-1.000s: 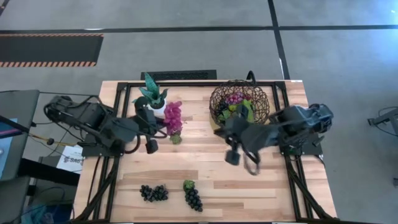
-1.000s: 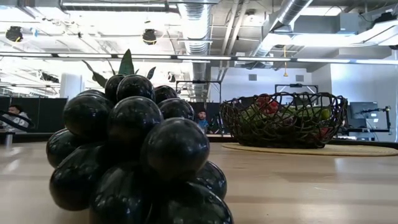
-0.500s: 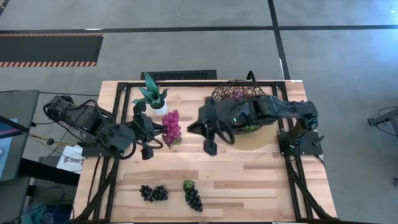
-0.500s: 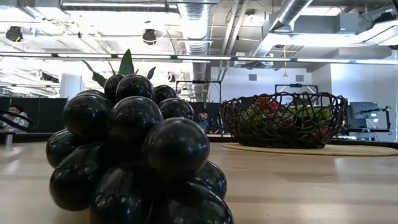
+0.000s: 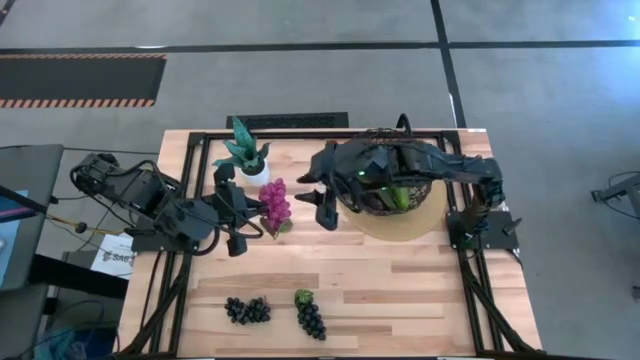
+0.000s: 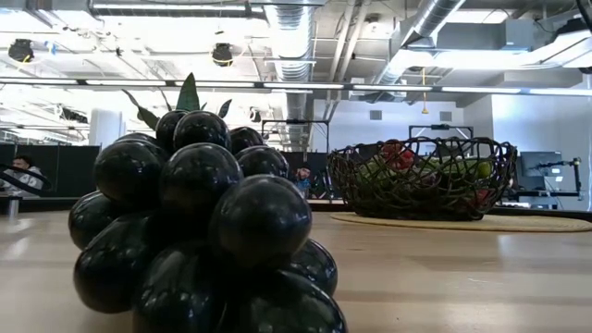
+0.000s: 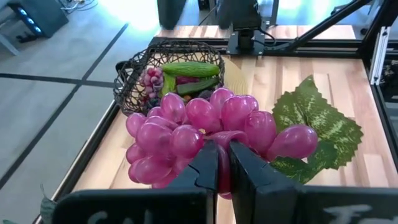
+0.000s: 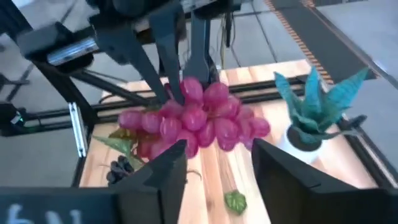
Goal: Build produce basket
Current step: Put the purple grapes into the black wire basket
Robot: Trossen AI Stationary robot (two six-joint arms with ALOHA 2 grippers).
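- Near edge of the pale plank counter (image 5: 400,290): two black grape bunches lying apart from the rest, the left one (image 5: 247,310) a loose spread of glossy round beads, the right one (image 5: 309,318) longer, topped by a green leaf.
- Low view filled by one of those bunches (image 6: 199,231): smooth shiny black spheres packed tight, close to the lens.
- Left of centre: left tool (image 5: 251,222) clenched on the magenta grape bunch (image 5: 276,204), dark fingers (image 7: 208,171) pressed together into the cluster of glossy pink oval beads, with a flat veined green leaf (image 7: 317,127) beside them.
- Just right of that bunch: right tool (image 5: 318,198) reaching in from the far right, fingers (image 8: 165,168) spread apart and holding nothing, facing the magenta grapes (image 8: 196,121).
- Far left of centre: small potted plant (image 5: 245,152), spiky green leaves in a white pot.
- Far right: basket (image 5: 385,175), round dark open-weave wire, resting on a flat tan disc (image 5: 415,220), partly hidden beneath the right arm.
- Inside the basket: bumpy green cucumber (image 7: 189,68), small purplish grapes (image 7: 151,79).
- Printed writing on a white sheet by the left edge of the counter.
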